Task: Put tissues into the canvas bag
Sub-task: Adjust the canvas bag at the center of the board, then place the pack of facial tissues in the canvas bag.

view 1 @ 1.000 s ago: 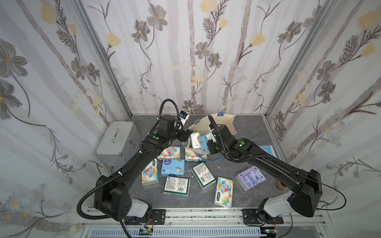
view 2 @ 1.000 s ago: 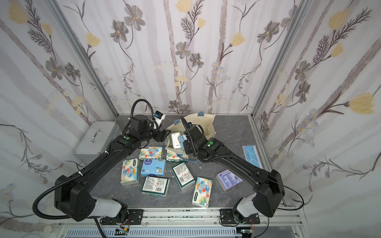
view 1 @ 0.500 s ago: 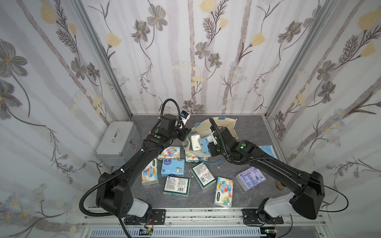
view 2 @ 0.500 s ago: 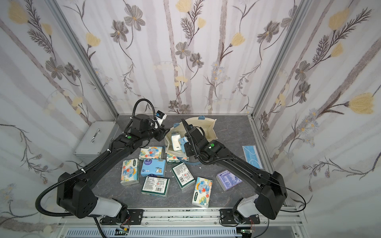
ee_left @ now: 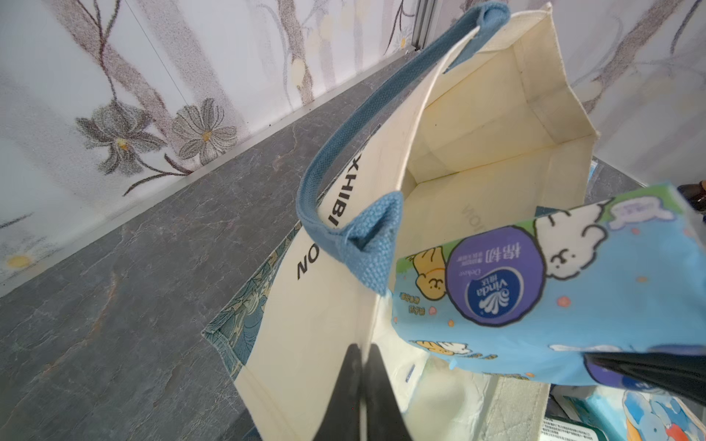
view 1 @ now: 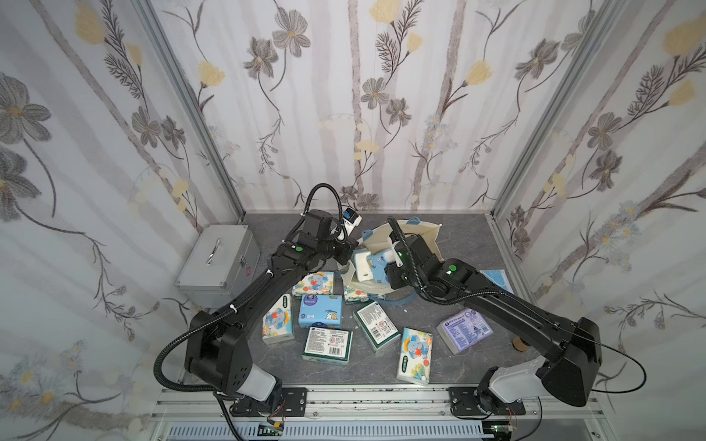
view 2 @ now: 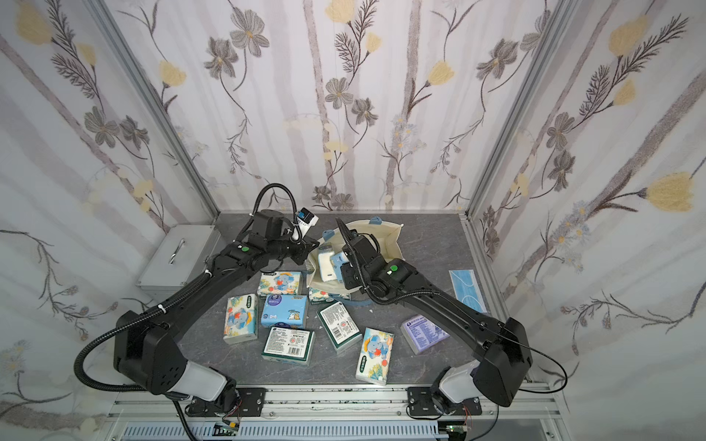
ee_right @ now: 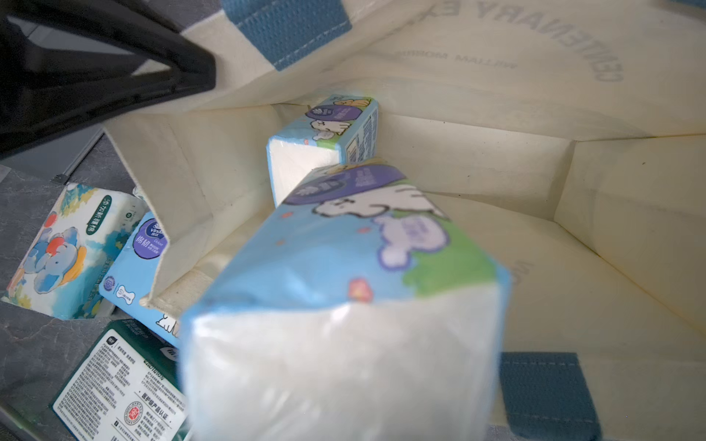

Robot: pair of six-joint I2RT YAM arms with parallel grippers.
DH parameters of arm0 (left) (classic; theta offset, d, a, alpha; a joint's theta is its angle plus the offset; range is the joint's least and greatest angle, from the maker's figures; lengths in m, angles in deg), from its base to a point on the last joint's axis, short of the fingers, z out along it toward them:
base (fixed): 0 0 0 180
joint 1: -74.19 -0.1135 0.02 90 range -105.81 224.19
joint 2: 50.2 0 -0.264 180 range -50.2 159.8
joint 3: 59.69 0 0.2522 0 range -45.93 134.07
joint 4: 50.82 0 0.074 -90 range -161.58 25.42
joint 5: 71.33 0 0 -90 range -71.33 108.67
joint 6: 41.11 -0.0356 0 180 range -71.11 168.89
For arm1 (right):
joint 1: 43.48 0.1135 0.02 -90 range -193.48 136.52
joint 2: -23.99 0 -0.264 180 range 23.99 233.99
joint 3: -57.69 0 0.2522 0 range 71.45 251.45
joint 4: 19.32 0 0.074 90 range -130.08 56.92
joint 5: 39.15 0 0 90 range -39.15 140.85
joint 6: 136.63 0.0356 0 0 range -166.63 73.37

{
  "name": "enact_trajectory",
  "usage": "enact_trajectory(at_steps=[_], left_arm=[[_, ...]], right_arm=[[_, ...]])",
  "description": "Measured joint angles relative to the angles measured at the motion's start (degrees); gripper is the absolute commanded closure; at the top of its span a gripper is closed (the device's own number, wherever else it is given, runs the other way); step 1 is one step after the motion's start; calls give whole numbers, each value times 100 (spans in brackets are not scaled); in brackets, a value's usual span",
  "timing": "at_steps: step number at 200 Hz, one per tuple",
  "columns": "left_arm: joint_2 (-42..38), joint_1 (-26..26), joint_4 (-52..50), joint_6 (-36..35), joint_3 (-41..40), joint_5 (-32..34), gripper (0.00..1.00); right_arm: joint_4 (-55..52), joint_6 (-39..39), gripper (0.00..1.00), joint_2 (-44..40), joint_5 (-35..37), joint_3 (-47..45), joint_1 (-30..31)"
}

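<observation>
— What is the left arm doing?

— Its wrist view shows the left end effector [ee_left: 361, 385] pressed together on the rim of the canvas bag [ee_left: 328, 324]. The black lettering sits just beyond its tips.

— And the right?

— The right end effector [view 1: 379, 264] pinches a light blue pack [ee_right: 344, 259], which reaches ahead of it into the bag's mouth. Its own wrist view hides the fingers, but the left wrist view catches one black finger [ee_left: 649, 372] on the wrapper.

— Anything inside?

— The right wrist view shows it best: another blue pack [ee_right: 324, 130] lies ahead of the held one, against an inner wall. Both top views show loose tissues [view 1: 320, 311] on the surface [view 1: 466, 236], back toward the arm bases from both end effectors.
</observation>
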State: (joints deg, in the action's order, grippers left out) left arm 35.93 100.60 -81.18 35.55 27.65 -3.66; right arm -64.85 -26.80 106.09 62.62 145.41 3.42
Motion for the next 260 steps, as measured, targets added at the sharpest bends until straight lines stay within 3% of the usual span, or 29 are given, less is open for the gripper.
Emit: enact_trajectory(at_steps=[92,149,216,238,260], left_arm=[[-33,0,-74,-35,4,-35,95],[-33,0,-76,-11,2,-66,94],[0,-11,-76,44,2,-149,93],[9,-11,-79,96,2,-149,93],[13,-11,-81,133,4,-166,93]], right_arm=[[87,26,67,122,807,13,-549],[1233,313,71,828,260,-271,-570],[2608,474,68,1696,35,-422,-564],[2828,516,51,1871,-7,-404,-564],[2861,516,21,1921,-144,-387,-564]])
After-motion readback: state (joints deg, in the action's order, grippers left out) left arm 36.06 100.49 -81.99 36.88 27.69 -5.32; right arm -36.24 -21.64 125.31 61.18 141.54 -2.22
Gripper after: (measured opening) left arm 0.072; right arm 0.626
